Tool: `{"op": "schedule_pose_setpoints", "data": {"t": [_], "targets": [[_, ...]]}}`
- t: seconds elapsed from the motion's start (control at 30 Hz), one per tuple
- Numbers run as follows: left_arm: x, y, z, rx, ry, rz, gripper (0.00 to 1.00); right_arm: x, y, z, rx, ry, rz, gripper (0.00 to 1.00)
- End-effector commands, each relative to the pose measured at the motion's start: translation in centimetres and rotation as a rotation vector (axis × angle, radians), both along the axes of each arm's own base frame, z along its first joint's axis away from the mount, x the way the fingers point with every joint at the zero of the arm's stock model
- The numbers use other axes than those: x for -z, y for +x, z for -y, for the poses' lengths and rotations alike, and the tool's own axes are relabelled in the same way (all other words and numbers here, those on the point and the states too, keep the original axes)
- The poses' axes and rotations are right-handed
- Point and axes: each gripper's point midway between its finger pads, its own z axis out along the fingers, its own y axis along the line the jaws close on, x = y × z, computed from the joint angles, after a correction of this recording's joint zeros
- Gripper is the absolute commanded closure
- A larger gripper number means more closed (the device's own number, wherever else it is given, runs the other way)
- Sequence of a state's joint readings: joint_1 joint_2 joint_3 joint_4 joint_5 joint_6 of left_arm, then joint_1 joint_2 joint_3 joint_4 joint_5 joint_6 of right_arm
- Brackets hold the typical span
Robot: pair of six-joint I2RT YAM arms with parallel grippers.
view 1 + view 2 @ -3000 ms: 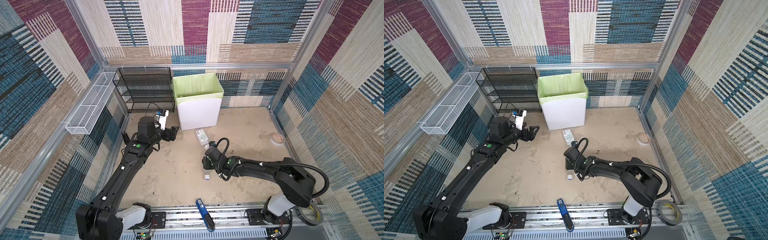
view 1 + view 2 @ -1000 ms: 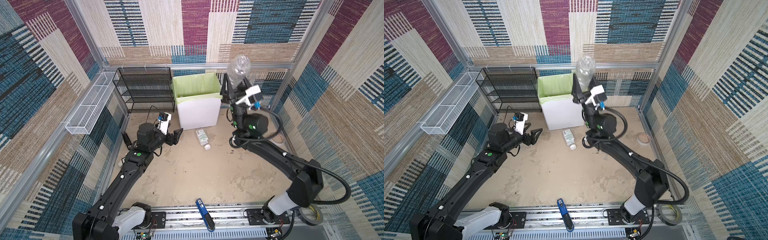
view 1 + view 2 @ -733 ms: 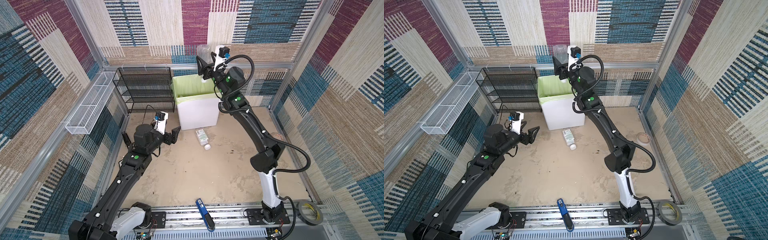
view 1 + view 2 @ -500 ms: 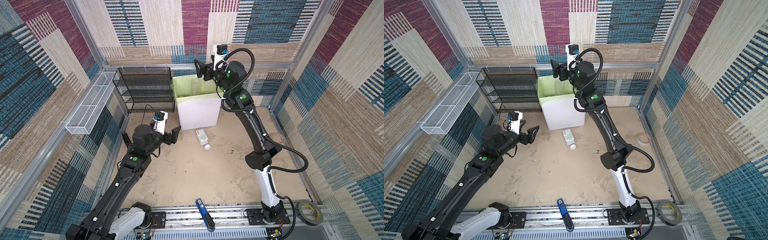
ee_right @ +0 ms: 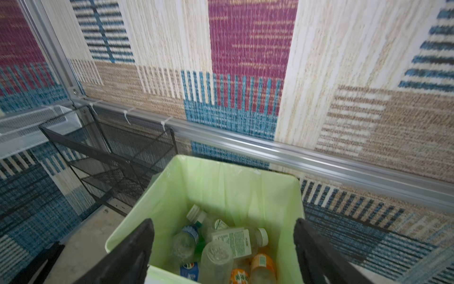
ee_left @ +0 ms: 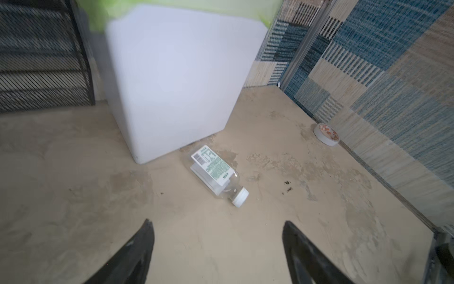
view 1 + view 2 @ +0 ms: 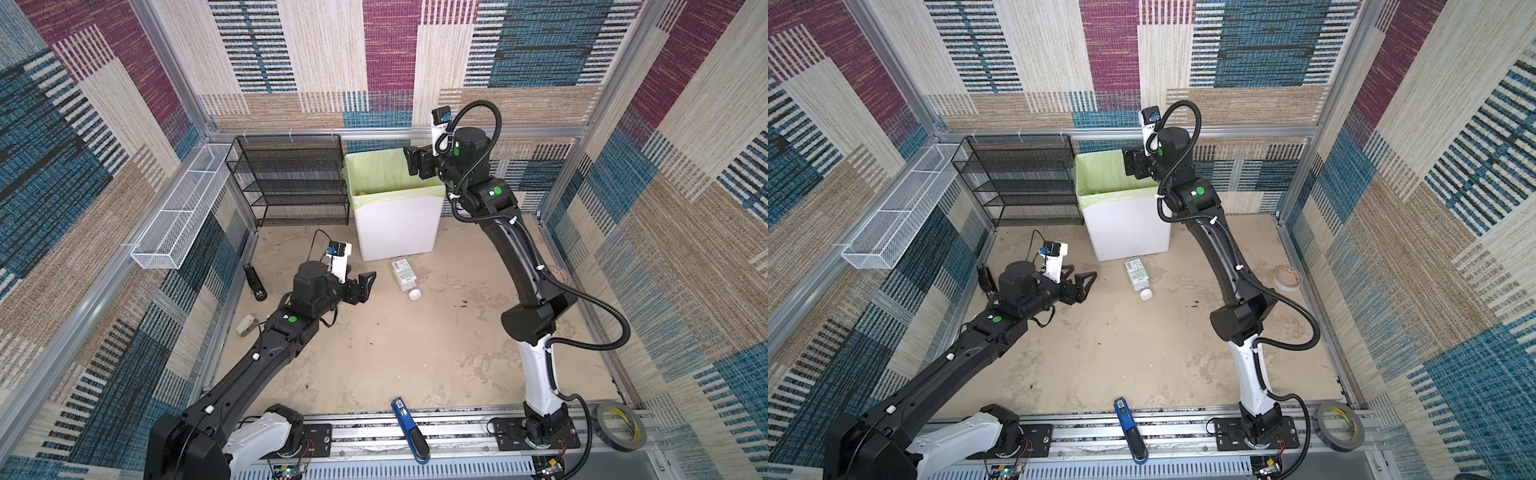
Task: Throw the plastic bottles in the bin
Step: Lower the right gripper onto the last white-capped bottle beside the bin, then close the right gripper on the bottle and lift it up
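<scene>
Plastic bottles (image 5: 221, 248), mostly clear with white, blue and orange caps, lie heaped inside the tall white rectangular bin (image 7: 395, 224), lined with a light green bag (image 5: 221, 186), at upper centre in both top views. One clear, green-labelled, white-capped bottle (image 7: 403, 274) lies on its side on the sandy floor (image 7: 395, 353) just before the bin. Right gripper (image 7: 413, 162) hangs over the bin's mouth, jaws spread and empty. Left gripper (image 7: 362, 284), left of centre, hovers near that bottle, jaws apart, holding nothing.
</scene>
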State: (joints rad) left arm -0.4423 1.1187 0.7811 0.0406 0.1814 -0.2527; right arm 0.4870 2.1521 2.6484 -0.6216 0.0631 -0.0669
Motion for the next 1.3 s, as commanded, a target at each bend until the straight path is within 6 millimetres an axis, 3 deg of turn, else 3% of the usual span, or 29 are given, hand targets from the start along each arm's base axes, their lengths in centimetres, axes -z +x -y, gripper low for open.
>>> {"op": "schedule_pose_setpoints", "data": {"t": [0.0, 0.13, 0.2, 0.27, 0.47, 0.53, 0.63, 1.03, 1.27], "targets": [[0.4, 0.8, 1.1, -0.055, -0.107, -0.026, 0.19, 2.1, -2.0, 0.4, -0.036, -0.100, -0.076, 0.15], [2.6, 1.4, 2.3, -0.073, -0.100, -0.088, 0.19, 3.5, -6.8, 2.0, -0.089, -0.078, -0.058, 0.16], [3.4, 2.0, 2.4, -0.096, -0.093, -0.112, 0.19, 5.2, -9.0, 3.1, -0.097, -0.043, -0.093, 0.16], [4.2, 2.6, 2.4, -0.120, -0.090, -0.129, 0.19, 9.1, -10.2, 3.7, -0.116, 0.010, -0.193, 0.16], [6.3, 4.0, 3.5, -0.125, -0.107, -0.183, 0.18, 25.5, -12.2, 2.4, -0.182, 0.113, -0.545, 0.10], [7.3, 4.1, 3.5, -0.135, -0.102, -0.211, 0.19, 29.1, -12.1, 2.4, -0.167, 0.103, -0.603, 0.07], [8.5, 4.0, 2.8, -0.157, -0.087, -0.231, 0.19, 32.6, -11.3, 2.2, -0.145, 0.053, -0.659, 0.04], [10.8, 2.2, -2.4, -0.251, -0.044, -0.284, 0.20, 38.6, -7.6, -2.2, -0.119, -0.103, -0.680, 0.00], [11.0, 1.4, -4.5, -0.290, -0.044, -0.279, 0.20, 41.2, -5.3, -3.3, -0.056, -0.181, -0.688, 0.07]]}}
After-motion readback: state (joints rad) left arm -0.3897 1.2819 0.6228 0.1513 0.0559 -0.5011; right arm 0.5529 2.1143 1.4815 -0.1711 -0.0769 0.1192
